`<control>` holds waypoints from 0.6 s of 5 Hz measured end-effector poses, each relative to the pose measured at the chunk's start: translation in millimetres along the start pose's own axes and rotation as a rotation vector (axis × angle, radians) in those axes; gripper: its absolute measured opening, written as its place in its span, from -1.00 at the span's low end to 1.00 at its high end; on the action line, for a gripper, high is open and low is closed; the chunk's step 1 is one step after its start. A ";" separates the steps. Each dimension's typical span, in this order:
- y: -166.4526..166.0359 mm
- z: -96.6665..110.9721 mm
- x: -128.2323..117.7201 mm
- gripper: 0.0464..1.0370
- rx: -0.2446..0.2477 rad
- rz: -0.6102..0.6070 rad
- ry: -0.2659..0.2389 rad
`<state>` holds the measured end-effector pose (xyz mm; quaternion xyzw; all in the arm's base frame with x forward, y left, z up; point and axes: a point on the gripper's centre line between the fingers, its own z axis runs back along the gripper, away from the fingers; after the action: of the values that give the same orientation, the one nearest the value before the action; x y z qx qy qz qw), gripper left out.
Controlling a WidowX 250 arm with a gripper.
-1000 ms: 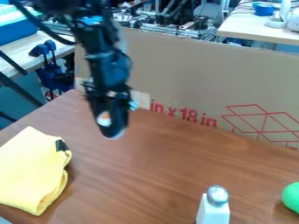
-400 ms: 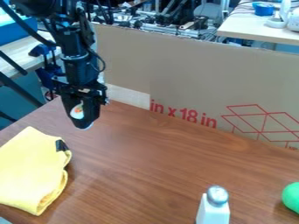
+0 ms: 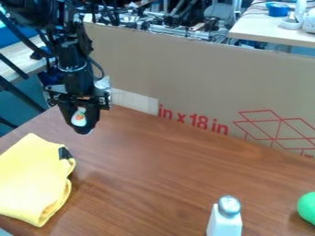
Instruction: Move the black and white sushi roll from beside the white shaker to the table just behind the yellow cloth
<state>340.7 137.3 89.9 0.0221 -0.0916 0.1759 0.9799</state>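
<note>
Gripper holding small white item, far left of table

Gripper points down, fingers closed in on a small white item with an orange and green mark; gap only about as wide as the item, dark finger parts around it. A pale bit shows at the tips. Can't tell the item's full shape, mostly hidden. It's up by the far left edge of the brown wood table, above the yellow cloth in view. Black arm comes in from upper left, cable looping at its side.

Nearest thing on the table: yellow cloth, folded, at left edge of view, black patch on its right side. Not touching the gripper. Bit of something grey in the bottom left corner.

White shaker with silver cap upright at bottom edge, right of centre. Green round thing at right edge, cut off by view, apart from shaker.

Cardboard panel stands along the far side, red print and box lines, pale strip near its lower left. Behind: metal equipment, light worktop with blue bowl top right.
</note>
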 end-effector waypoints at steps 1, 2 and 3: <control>6.2 -9.3 -0.4 0.04 -0.033 0.128 -0.040; 15.3 -26.0 -0.6 0.04 -0.066 0.275 -0.021; 16.7 -46.1 0.0 0.04 -0.126 0.341 0.088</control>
<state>342.7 156.4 44.8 -0.0628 -0.0620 0.3342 0.9384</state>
